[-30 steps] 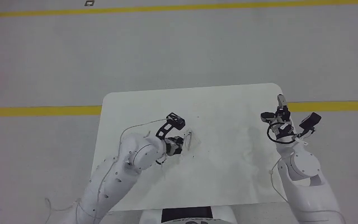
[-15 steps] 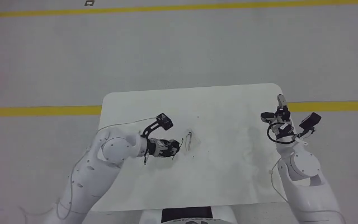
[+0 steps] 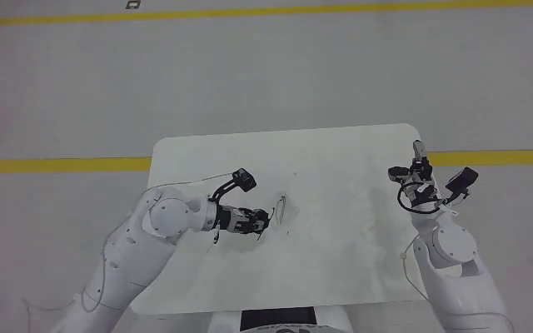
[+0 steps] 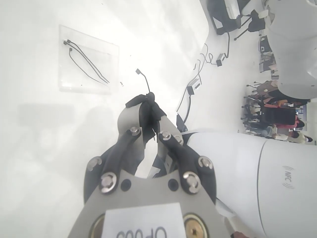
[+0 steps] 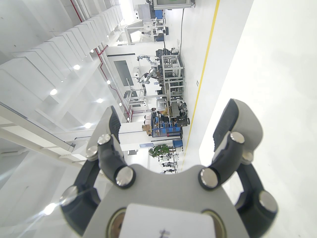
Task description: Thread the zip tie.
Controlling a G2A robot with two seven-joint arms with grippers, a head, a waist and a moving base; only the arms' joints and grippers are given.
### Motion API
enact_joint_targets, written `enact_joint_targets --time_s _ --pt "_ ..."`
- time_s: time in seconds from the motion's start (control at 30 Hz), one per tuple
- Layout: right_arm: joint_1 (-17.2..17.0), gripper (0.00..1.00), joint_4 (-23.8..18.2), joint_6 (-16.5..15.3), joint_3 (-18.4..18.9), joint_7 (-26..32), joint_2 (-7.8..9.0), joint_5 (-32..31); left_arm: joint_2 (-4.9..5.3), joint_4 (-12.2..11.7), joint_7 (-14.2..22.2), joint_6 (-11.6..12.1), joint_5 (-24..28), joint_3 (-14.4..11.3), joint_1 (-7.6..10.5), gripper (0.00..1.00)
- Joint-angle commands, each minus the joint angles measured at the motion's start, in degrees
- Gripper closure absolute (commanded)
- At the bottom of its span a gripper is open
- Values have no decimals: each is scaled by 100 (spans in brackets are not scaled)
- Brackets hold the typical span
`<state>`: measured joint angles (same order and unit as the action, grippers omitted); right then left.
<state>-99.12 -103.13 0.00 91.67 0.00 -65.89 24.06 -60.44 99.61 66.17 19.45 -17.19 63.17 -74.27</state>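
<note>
task item: zip tie [image 4: 145, 82], black, pinched part-way along its strap; head end standing free beyond the fingertips [image 4: 146, 107], over the bench [image 3: 333, 258].
left jaws: closed on the zip tie; held just beside the clear tray [image 4: 112, 50].
reason for grip: head left exposed, judged so that the tail can be fed into it; rest of the strap sticking out on the other side of the fingertips.
spare ties [image 4: 84, 61]: three, lying flat in the clear tray, grouped as stock near the left arm.
right jaws: open, nothing between the pads [image 5: 224, 122]; parked at the right edge of the bench, well apart from the zip tie, pointing out into the room.
step in hand: judged early; one tie in grip, not yet looped or threaded.
next move: judged to need the right jaws brought across to take the free end.
risk: thin strap, liable to twist or slip in so narrow a pinch.
</note>
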Motion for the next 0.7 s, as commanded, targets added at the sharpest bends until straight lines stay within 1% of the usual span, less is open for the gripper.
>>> enact_joint_targets --time_s 0.0,0.03,0.07,0.1,0.17,0.23,0.27,0.33,0.37,0.4,0.53,0.67 --pt "0 0 0 0 0 0 0 0 4 -91 -145 -42 -36 -2 6 100" --pt "0 0 0 0 0 0 0 0 12 -182 -166 3 108 16 22 100" --pt "0 0 0 0 0 0 0 0 24 -279 -174 3 303 88 47 100" --pt "0 0 0 0 0 0 0 0 42 -335 -131 3 475 165 75 100" --pt "0 0 0 0 0 0 0 0 95 -420 40 3 995 359 93 100" --pt "0 0 0 0 0 0 0 0 155 -431 345 3 1481 560 84 100" --pt "0 0 0 0 0 0 0 0 196 -493 526 3 1787 732 64 100" --pt "0 0 0 0 0 0 0 0 250 -529 969 3 2257 949 45 100" --pt "0 0 0 0 0 0 0 0 277 -610 1163 3 2484 1128 37 100" --pt "0 0 0 0 0 0 0 0 291 -640 1347 3 2650 1221 21 100" --pt "0 0 0 0 0 0 0 0 372 -714 1347 3 2874 1339 -59 100" --pt "0 0 0 0 0 0 0 0 457 -787 1347 3 3228 1230 -41 100"
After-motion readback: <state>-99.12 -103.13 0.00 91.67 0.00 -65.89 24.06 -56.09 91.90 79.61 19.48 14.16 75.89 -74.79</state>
